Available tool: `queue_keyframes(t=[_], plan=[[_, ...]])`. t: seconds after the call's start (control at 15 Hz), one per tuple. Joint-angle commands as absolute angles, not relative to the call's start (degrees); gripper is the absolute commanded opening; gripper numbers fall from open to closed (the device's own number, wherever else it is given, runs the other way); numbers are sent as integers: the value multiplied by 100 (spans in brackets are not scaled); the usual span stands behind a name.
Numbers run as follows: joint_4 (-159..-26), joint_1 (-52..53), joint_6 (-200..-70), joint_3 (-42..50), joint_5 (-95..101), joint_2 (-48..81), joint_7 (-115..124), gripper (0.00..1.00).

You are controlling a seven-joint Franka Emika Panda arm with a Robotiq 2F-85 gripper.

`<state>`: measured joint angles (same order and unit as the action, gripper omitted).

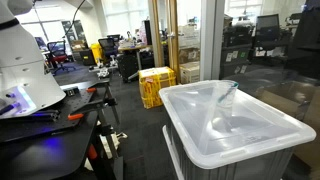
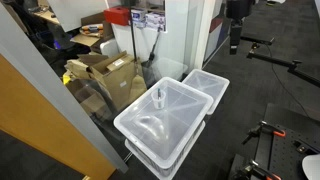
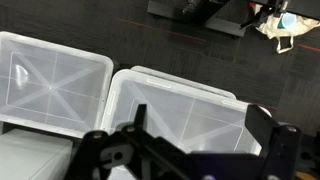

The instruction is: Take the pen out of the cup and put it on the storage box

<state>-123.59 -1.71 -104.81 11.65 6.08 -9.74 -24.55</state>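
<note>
The storage box (image 1: pixel 225 130) is a big whitish translucent bin with a rimmed lid; it shows in both exterior views (image 2: pixel 150 125). The clear cup (image 1: pixel 228 96) stands upright on its lid, also seen in an exterior view (image 2: pixel 158 97). A thin dark pen (image 2: pixel 159 92) seems to stand in the cup, but it is too small to be sure. My gripper (image 3: pixel 200 125) is open and empty, high above a bin lid (image 3: pixel 190 105) in the wrist view. The cup and pen are not in view there.
A second, similar bin (image 2: pixel 208 88) stands right beside the storage box (image 3: pixel 50 80). A yellow crate (image 1: pixel 157 85) sits on the dark floor behind. Cardboard boxes (image 2: pixel 105 75) lie behind a glass wall. A cluttered bench with the white robot base (image 1: pixel 25 60) is at one side.
</note>
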Motion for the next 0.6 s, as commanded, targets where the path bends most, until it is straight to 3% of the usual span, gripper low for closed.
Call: queue_keyframes(t=[0.0,0.53], plan=[[-12350,-300,-10472,1042,587,-967,-2472,100],[-12359,-299,-10645,1027,609,-932,-2430,100]])
